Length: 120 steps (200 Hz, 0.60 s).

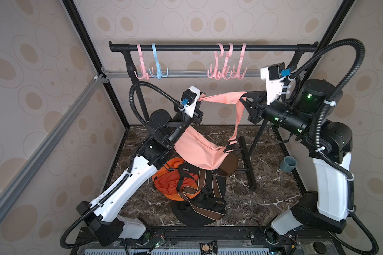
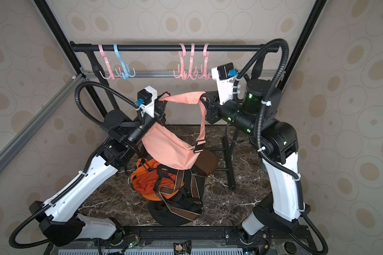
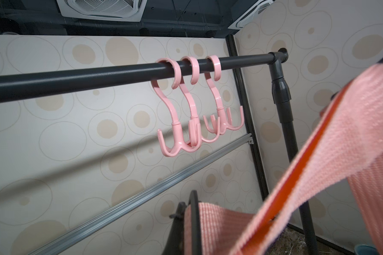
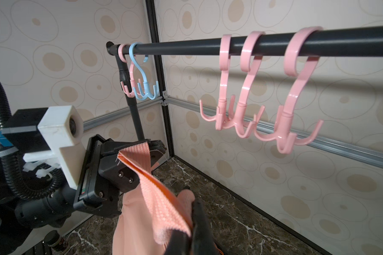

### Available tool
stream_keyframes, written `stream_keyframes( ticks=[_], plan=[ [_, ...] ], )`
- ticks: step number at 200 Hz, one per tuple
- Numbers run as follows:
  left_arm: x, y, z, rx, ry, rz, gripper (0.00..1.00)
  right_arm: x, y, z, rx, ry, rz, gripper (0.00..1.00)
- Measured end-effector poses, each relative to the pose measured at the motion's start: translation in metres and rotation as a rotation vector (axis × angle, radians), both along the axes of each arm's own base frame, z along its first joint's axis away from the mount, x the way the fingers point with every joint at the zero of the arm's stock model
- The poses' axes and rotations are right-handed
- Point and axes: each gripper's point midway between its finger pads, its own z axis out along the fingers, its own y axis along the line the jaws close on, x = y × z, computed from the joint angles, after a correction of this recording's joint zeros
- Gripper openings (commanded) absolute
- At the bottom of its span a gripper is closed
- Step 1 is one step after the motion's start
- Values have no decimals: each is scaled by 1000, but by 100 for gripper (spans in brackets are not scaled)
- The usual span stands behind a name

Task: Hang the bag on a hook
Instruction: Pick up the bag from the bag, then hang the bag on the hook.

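Pink bag point(image 1: 199, 152) off table, strap point(image 1: 221, 99) pinched btwn L gripper point(image 4: 142, 152), R gripper point(image 1: 244, 102)

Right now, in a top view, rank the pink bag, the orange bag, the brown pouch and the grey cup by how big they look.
1. pink bag
2. orange bag, partly covered by black straps, and the pink bag hangs nearer the camera, so these two are unsure
3. brown pouch, mostly hidden under the pink bag
4. grey cup

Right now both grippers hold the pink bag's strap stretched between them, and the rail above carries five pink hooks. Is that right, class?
Not quite. The left gripper and right gripper do hold the pink bag's strap, but the rail carries four pink hooks and one blue hook, as both top views show.
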Motion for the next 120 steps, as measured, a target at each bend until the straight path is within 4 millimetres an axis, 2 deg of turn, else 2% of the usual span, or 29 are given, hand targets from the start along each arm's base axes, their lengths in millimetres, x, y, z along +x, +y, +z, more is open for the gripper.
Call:
stream_keyframes(
  ticks=[35, 55, 82, 98, 120],
  plan=[
    [14, -21, -1, -6, 33, -33, 0, 25, -20, 3, 52, -1, -36, 0],
    [24, -32, 9, -32, 42, -56, 0, 36, -31, 8, 87, -13, -60, 0],
    [35, -52, 25, -59, 39, -88, 0, 34, -46, 31, 131, -78, -78, 0],
    [34, -63, 31, -67, 33, -107, 0, 31, -55, 45, 153, -123, -86, 0],
    [32, -74, 39, -77, 30, -109, 0, 35, -65, 53, 170, -147, -96, 0]
  ],
)
